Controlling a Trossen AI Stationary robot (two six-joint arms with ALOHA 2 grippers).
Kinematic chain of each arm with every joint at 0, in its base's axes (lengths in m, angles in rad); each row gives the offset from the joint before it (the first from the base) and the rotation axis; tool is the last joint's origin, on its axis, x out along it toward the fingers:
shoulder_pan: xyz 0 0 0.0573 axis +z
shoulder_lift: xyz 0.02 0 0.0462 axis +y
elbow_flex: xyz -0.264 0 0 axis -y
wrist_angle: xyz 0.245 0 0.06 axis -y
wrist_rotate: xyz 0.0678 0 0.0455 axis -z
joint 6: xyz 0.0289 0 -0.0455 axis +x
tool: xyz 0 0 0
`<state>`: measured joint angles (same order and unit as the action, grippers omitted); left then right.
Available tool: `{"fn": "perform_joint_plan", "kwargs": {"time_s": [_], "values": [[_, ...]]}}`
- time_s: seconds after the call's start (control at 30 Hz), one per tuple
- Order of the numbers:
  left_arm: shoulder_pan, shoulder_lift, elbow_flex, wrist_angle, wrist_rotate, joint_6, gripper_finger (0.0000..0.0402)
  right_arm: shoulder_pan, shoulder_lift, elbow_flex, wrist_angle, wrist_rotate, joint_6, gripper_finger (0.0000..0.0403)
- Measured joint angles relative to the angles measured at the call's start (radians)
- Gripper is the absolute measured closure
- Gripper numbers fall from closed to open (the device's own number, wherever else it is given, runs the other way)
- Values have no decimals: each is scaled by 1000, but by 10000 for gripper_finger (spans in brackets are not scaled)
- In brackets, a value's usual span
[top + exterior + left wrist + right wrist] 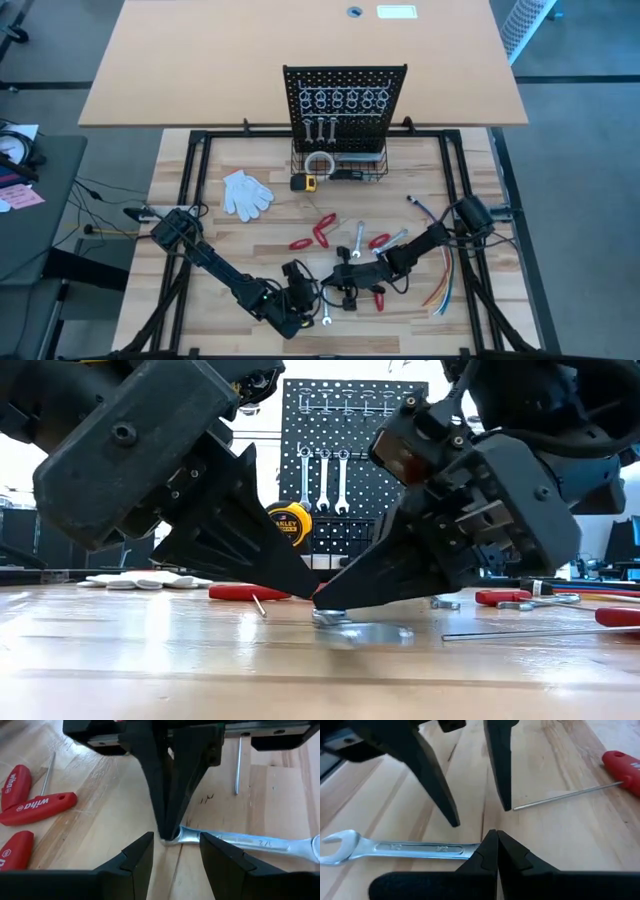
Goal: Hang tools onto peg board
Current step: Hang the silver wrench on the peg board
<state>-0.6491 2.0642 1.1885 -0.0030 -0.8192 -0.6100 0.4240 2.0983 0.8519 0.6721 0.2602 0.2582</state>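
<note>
Wrench (327,320) flat on the wooden surface (200,200), met by both tools.

High view: well in front of the peg board (345,100). Left wrist view: left tool (176,851) half open, empty, astride its ring end. Right wrist view: right tool (496,837) shut, tips pressing that end.

Wrench (400,849) ring end hidden behind right tool (496,845) tips, red handle (624,766) beyond wrench cut off by frame edge

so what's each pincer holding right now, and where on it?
Right pincer is shut on the ring end of a silver wrench lying on the table. Left pincer is open, holding nothing.
</note>
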Motion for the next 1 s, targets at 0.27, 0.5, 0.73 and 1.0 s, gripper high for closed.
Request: {"fn": "perform_joint_plan", "kwargs": {"time_s": [0.27,0.5,0.73,1.0], "values": [[-4,0,0,15,76,123,244,-1,41,1,25,-2,71,395],[-16,-2,16,2,203,425,244,-1,41,-3,38,-18,71,395],[50,-2,54,26,351,-129,243,-12,44,-5,69,-24,67,395],[42,-2,55,-60,220,-263,243,-47,46,5,81,68,120,398]]}}
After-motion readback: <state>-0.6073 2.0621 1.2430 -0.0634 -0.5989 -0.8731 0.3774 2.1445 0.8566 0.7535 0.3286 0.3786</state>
